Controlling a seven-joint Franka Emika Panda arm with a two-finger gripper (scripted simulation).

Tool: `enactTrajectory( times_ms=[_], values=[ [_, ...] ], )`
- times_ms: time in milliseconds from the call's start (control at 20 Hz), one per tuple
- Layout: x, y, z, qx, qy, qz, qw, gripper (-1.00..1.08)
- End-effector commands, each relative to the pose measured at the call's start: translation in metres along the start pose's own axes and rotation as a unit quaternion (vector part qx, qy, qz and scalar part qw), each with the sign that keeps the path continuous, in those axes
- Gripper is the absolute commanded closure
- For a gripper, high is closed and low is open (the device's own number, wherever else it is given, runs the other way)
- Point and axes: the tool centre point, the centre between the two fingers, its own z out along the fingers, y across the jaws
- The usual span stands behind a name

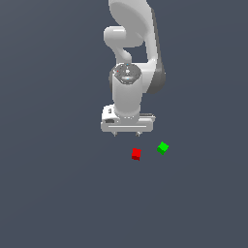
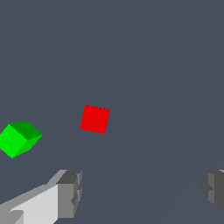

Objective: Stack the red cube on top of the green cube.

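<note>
The red cube [image 1: 136, 154] lies on the dark grey floor, with the green cube [image 1: 162, 147] a short way to its right in the exterior view, apart from it. My gripper [image 1: 126, 134] hangs above the floor, behind and slightly left of the red cube in the exterior view, touching neither cube. In the wrist view the red cube [image 2: 95, 119] and the green cube [image 2: 19, 138] both lie beyond the fingertips [image 2: 70, 193]. The jaws stand wide apart and hold nothing; the gripper [image 2: 142, 192] is open.
The white arm [image 1: 131, 53] rises behind the gripper at the top of the exterior view. The plain dark grey floor [image 1: 58, 193] spreads all around the two cubes.
</note>
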Motion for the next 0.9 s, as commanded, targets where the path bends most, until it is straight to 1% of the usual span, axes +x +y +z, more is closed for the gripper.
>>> enactTrajectory(
  times_ms=[0, 400, 850],
  values=[
    [0.0, 0.0, 0.0, 0.0, 0.0, 0.0, 1.0, -0.92],
    [0.004, -0.008, 0.012, -0.001, 0.002, 0.015, 0.9999, -0.92],
    [0.018, -0.033, 0.054, -0.003, 0.007, 0.067, 0.9978, -0.92]
  ],
)
